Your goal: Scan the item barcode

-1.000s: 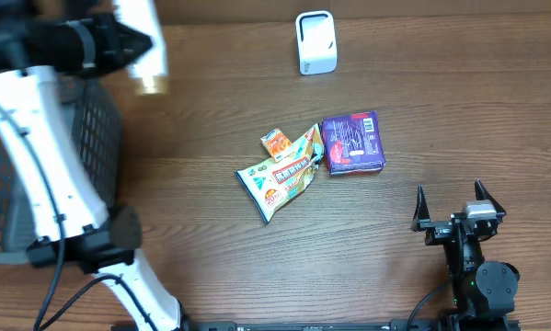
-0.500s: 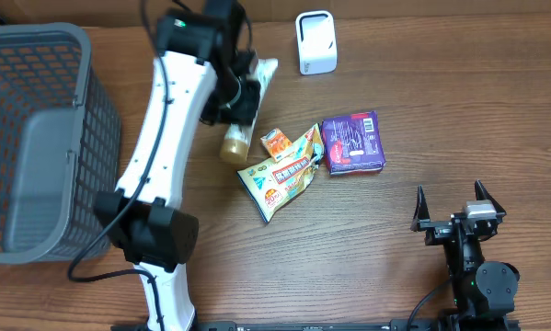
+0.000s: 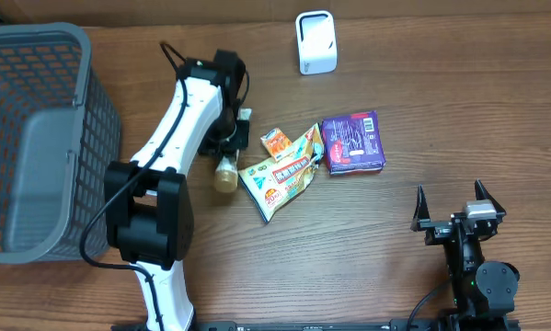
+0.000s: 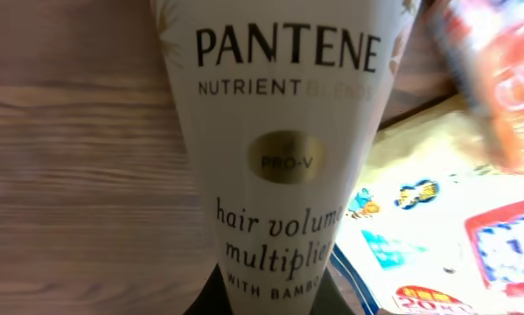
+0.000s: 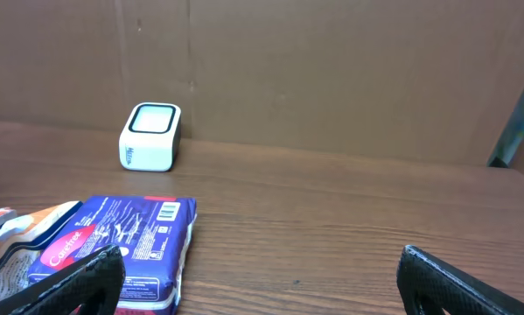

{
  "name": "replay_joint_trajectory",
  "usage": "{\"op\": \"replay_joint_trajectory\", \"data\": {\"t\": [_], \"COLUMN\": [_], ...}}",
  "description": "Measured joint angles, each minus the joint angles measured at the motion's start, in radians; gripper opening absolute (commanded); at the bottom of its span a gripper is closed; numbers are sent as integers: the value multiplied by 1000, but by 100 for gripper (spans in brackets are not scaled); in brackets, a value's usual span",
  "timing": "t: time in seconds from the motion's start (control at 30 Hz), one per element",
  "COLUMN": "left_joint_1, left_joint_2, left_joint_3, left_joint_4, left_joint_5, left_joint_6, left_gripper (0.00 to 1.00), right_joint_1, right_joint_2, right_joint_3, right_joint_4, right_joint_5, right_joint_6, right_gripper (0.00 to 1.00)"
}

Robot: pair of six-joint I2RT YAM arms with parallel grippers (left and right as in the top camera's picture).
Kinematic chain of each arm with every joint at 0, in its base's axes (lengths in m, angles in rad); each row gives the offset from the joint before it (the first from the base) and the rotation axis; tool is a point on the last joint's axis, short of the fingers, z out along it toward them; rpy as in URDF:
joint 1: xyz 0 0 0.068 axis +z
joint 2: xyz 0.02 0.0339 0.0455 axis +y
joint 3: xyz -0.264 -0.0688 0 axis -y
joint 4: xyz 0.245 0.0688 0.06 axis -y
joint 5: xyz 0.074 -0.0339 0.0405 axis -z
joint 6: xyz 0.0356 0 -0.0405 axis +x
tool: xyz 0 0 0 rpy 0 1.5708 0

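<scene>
Half a second back the left arm held the cream Pantene tube with a gold cap [image 3: 224,174] further away, its pale end tipped toward the white box-shaped scanner [image 3: 315,41]. Now the arm has folded back toward the near side. The tube has come down beside the heap of packets, well short of the scanner. The right arm has not moved.

The left gripper [image 3: 232,136] is clenched around the tube's body. In the wrist view its dark fingers [image 4: 211,299] pinch the narrow part at the bottom edge of the picture. The tube's long axis runs roughly far to near, leaning a little left. The gold cap points toward the near edge, just left of the yellow-and-white snack pouch [image 3: 280,179]. The opposite end shows just beyond the gripper from overhead. The printed front with the brand name faces the wrist camera. Whether the cap rests on the brown wooden table [image 3: 395,276] or hangs just above it is hard to judge.

The small orange packet [image 3: 276,142] and the purple wrapped pack [image 3: 353,143] lie right of the tube. The grey plastic mesh basket [image 3: 36,138] is far left. The right gripper [image 3: 450,191] sits at the near right, its fingers spread wide and holding nothing.
</scene>
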Motion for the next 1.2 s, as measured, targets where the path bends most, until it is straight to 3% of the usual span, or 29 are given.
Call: {"op": "replay_joint_trajectory", "data": {"t": [0.1,0.33,0.47,0.63,0.77,0.87,0.9,1.2], "left_joint_1": [-3,-6,-5,-5,-5,-5,-5,3], "left_joint_2": [0,0,0,-4,-12,-51,-70,-279], "left_joint_3": [-68,-54,116,462,672,736,742,748], "left_joint_4": [26,-43,-150,-314,-374,-376,-377,-380], "left_joint_5": [16,31,34,34,45,59,61,-12], "left_joint_6": [-10,-19,-19,-19,-14,-11,-8,13], "left_gripper": [32,37,38,44,56,79,100,100], "right_joint_1": [0,0,0,0,0,0,0,0], "right_joint_2": [0,0,0,0,-1,-1,-1,-1], "right_joint_3": [0,0,0,0,0,0,0,0], "right_joint_4": [1,0,1,0,0,0,1,1], "right_joint_5": [0,0,0,0,0,0,0,0], "right_joint_6": [0,0,0,-1,0,0,0,0], "right_gripper": [100,100,100,100,100,100,100,100]}}
